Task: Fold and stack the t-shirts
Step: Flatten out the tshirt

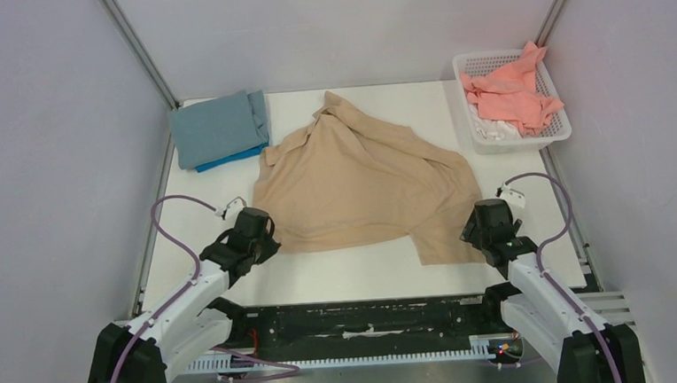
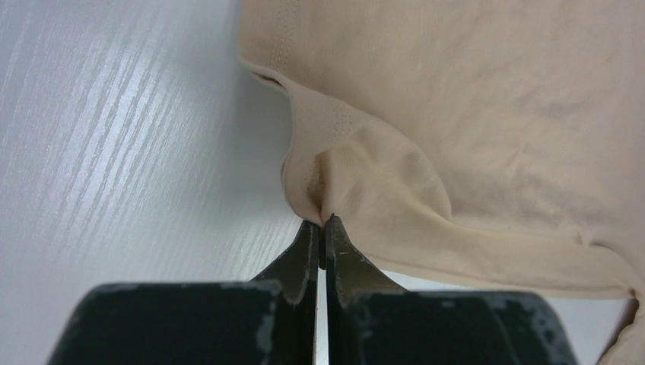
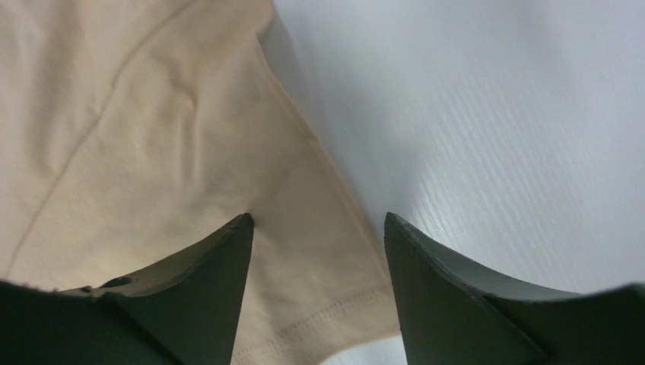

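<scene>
Between the open jaws of the right pincer point(image 3: 318, 219) lies the tan shirt point(image 3: 152, 137), and the shut left pincer point(image 2: 320, 222) holds just a tiny pinch that a tug could pull out.

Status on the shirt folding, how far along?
Done: grey-blue shirt folded atop the bright blue shirt, far left. In hand: beige shirt lies unfolded; left fingers pinch its near corner, right fingers open over its hem. Left: fold and stack it, then the pink shirt in the basket.
</scene>
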Controlling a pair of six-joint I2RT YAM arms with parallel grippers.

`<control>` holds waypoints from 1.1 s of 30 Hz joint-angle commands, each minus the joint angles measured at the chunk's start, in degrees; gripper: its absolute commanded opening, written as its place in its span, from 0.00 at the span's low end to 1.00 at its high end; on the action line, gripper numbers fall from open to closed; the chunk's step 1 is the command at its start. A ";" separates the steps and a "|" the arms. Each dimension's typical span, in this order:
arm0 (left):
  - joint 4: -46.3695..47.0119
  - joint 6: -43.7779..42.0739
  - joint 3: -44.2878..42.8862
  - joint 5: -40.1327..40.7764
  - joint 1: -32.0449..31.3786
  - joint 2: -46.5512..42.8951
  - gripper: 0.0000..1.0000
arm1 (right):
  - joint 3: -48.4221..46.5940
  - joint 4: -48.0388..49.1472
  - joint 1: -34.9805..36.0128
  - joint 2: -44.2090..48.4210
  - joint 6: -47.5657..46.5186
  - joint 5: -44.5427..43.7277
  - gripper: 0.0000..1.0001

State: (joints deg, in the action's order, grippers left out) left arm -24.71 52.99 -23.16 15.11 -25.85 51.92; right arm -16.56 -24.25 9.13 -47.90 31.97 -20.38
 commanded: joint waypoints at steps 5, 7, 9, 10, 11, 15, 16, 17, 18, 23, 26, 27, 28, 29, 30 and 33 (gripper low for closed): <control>2.24 -1.89 0.21 3.30 0.09 -0.38 0.02 | 9.83 3.52 -0.19 -0.83 3.61 13.28 0.50; 2.34 -2.06 0.01 2.85 0.03 -0.07 0.02 | 10.98 6.72 -0.16 -0.61 3.91 15.36 0.36; 1.98 -2.19 -0.20 2.66 0.07 -0.12 0.02 | 11.65 8.76 -0.18 -0.55 3.48 18.25 0.34; 1.74 -2.20 -0.30 2.73 0.09 -0.13 0.02 | 11.24 8.45 -0.17 -0.70 3.06 18.48 0.35; 1.60 -2.19 -0.39 2.74 0.09 -0.33 0.02 | 10.56 7.25 -0.16 -0.92 2.17 17.80 0.36; 1.59 -2.19 -0.31 2.76 0.05 -1.20 0.02 | 8.61 3.63 -0.16 -0.46 -0.41 14.85 0.16; 1.69 -2.28 -0.39 2.58 0.07 -1.38 0.02 | 8.12 3.29 -0.23 -0.52 -1.44 14.93 0.11; 1.69 -2.43 -0.39 2.43 0.07 -1.68 0.02 | 7.28 2.94 -0.17 -0.52 -2.08 14.89 0.04; 1.54 -2.73 -0.67 2.21 0.09 -1.90 0.02 | 6.43 2.66 -0.16 -0.29 -2.71 14.93 0.00; 1.68 -3.69 -2.87 -0.44 0.09 -5.93 0.02 | 1.23 3.89 -0.12 4.87 -4.94 15.39 0.00; 1.49 -4.05 -7.19 -0.58 0.07 -9.78 0.02 | -3.55 6.77 0.01 8.83 -3.72 17.40 0.00; 1.21 -4.47 -9.43 -0.38 0.04 -10.81 0.02 | -5.42 7.70 -0.01 10.07 -2.93 17.57 0.00; 0.96 -4.64 -11.44 0.24 0.01 -11.59 0.02 | -7.60 8.69 0.01 11.11 -2.43 17.40 0.00; 0.49 -4.65 -13.85 1.19 0.08 -12.09 0.02 | -9.47 9.79 -0.01 11.92 -1.81 16.75 0.00; 0.45 -4.85 -16.08 1.75 0.03 -12.47 0.02 | -11.81 10.45 0.01 12.76 -1.36 16.02 0.00; -0.34 -5.94 -22.76 4.52 0.07 -12.61 0.02 | -19.43 11.05 -0.01 13.82 -0.16 11.78 0.00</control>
State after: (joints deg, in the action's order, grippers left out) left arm -26.15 50.39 -36.84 15.18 -25.85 40.62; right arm -25.43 -18.09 8.88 -36.29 29.82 -4.82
